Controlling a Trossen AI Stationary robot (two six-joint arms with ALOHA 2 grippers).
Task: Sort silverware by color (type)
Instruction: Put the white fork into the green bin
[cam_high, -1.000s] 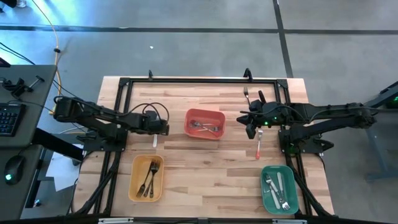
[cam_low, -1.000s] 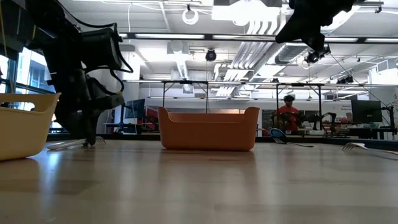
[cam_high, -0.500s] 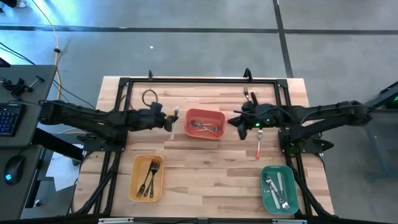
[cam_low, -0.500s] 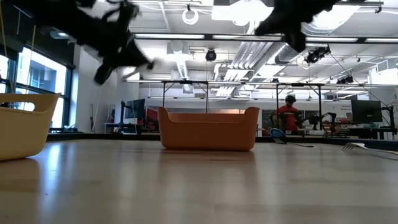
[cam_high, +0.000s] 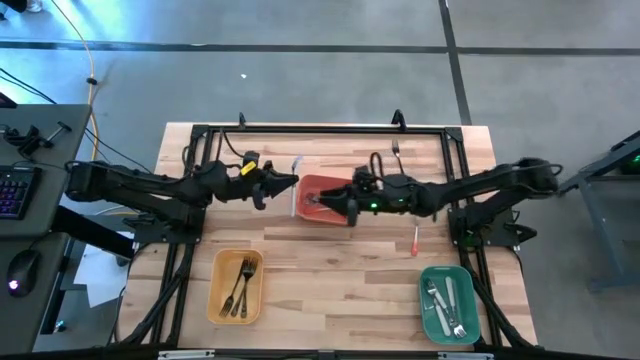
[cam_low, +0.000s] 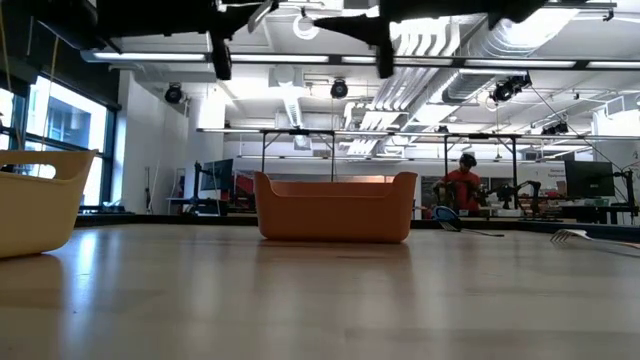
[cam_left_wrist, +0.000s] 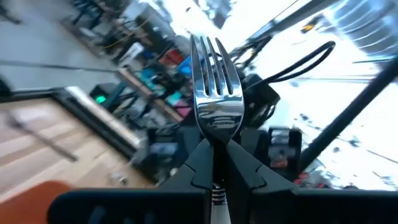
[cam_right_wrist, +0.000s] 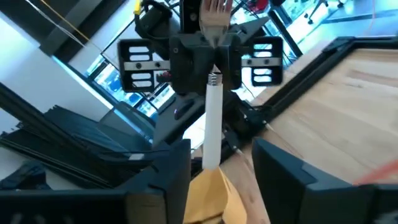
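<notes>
A pale white-handled metal fork (cam_high: 296, 186) is clamped in the left gripper (cam_high: 280, 184), held in the air just beside the left edge of the red-orange plastic bin (cam_high: 322, 185). In the left wrist view its tines (cam_left_wrist: 214, 62) point away from the closed fingers (cam_left_wrist: 200, 163); in the right wrist view its white handle (cam_right_wrist: 212, 124) hangs toward the right gripper (cam_right_wrist: 221, 165), whose jaws stand wide, one on each side of the handle. The fork's long axis runs across the line between the two arms. The right gripper (cam_high: 350, 203) is over the bin, facing left, so a handover is judged likely. Compared with a second ago, the left arm is raised from the table with the fork, and the right arm is swung left from the red-handled utensil (cam_high: 415, 240), which lies on the wooden table (cam_high: 330, 285).
</notes>
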